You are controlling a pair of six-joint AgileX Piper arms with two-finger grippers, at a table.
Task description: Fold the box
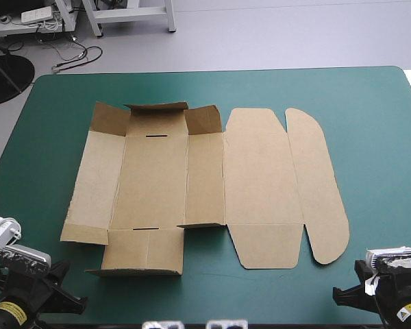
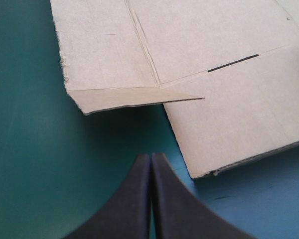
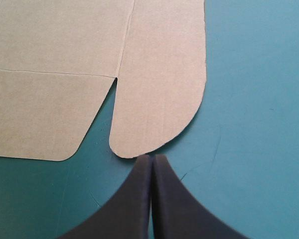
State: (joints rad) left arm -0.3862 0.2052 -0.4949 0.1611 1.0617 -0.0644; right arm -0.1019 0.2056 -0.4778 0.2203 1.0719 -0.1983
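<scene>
Item: box (image 1: 192, 185), brown, mid-table on the teal-green cover (image 1: 370, 137), nearly flat; far-left flaps (image 1: 157, 107) slightly raised. We log left gripper (image 2: 150, 158) and right gripper (image 3: 152, 158) closed, empty, at the near edge. Folding barely begun, we judge; walls remain.

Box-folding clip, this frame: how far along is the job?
Barely begun. Done: nothing clear; the box lies as an open sheet, only its far and near flaps tilted up a little. In hand: nothing; the left gripper and right gripper are shut, short of the box's near edge. Left: raising and tucking every wall.
</scene>
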